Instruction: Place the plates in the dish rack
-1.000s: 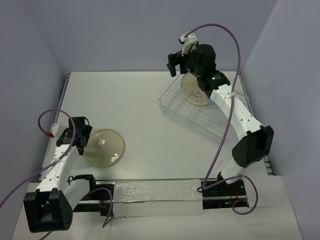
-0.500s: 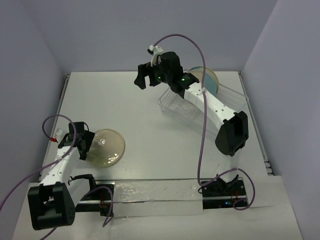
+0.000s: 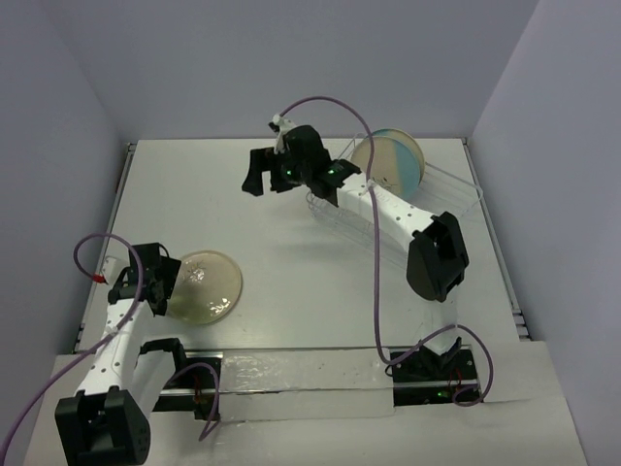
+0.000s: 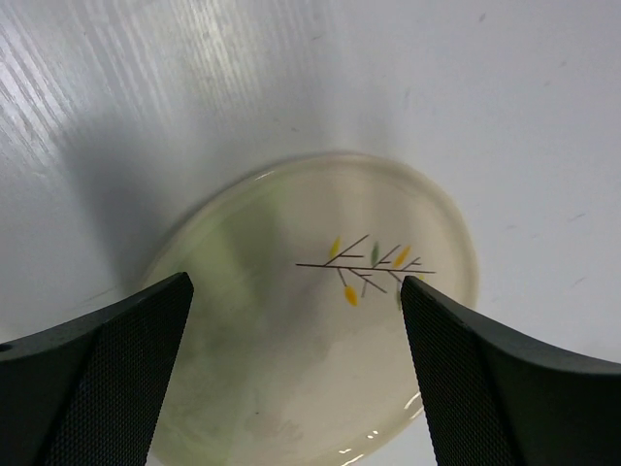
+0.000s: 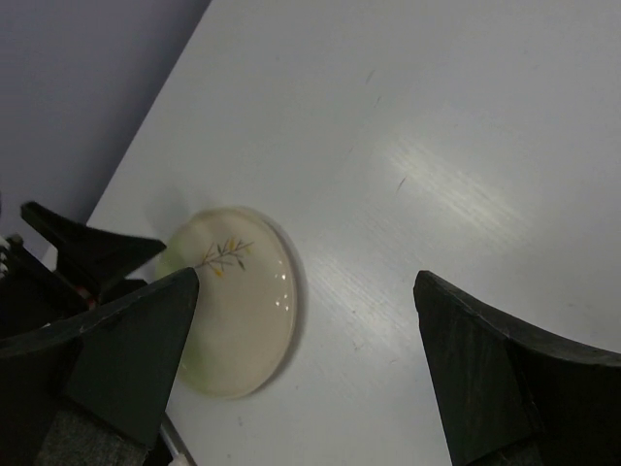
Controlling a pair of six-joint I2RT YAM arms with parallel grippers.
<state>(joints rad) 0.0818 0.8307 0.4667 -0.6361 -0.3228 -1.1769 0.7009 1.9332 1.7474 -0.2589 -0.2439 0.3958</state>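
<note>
A cream plate (image 3: pixel 204 284) with a dark sprig motif lies flat on the table at the near left. My left gripper (image 3: pixel 165 283) hangs open at its left rim; in the left wrist view the plate (image 4: pixel 320 311) lies below and between the black fingers (image 4: pixel 107 379) of the left gripper (image 4: pixel 296 388). A cream and light-blue plate (image 3: pixel 388 160) stands on edge in the wire dish rack (image 3: pixel 451 186) at the far right. My right gripper (image 3: pixel 258 181) hovers open left of the rack, over bare table. The right wrist view has the flat plate (image 5: pixel 238 301) beyond the right gripper (image 5: pixel 306 379).
Walls close the table at the back and on both sides. The right arm's forearm (image 3: pixel 374 199) stretches across the rack's left end. The left arm's gripper (image 5: pixel 78 252) shows as a dark shape beside the plate in the right wrist view.
The right arm swung left, away from the rack, and the blue-and-cream plate now stands uncovered in it. The left gripper shifted slightly by the flat plate, which has not moved.
</note>
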